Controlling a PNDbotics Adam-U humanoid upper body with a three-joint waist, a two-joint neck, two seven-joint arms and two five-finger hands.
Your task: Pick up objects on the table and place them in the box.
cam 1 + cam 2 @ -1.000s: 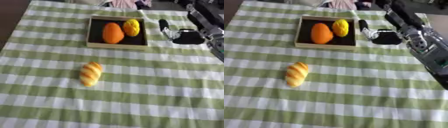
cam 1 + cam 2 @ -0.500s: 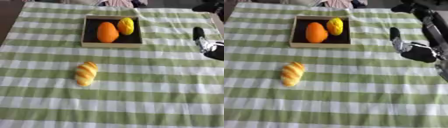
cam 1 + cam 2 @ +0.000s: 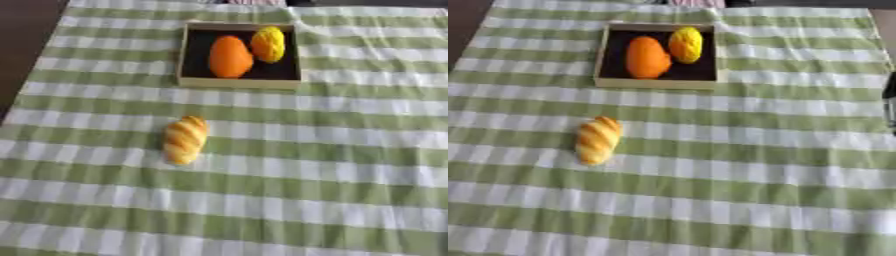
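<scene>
1. The bread (image 3: 185,139) lies on the green-and-white cloth (image 3: 332,190), left of centre and nearer than the box (image 3: 238,82), well apart from it.
2. The box holds an orange fruit (image 3: 230,56) on the left and a yellow fruit (image 3: 269,43) touching it on the right.
3. The right hand (image 3: 890,97) shows only as a dark sliver at the right edge of the right eye view, far from the bread; I cannot tell how its fingers are set.
4. The left hand shows in neither view.
5. Half a second ago the right hand and forearm stood well inside the right side; now they have withdrawn almost out of view.
6. The bread and both fruits lie as before.
</scene>
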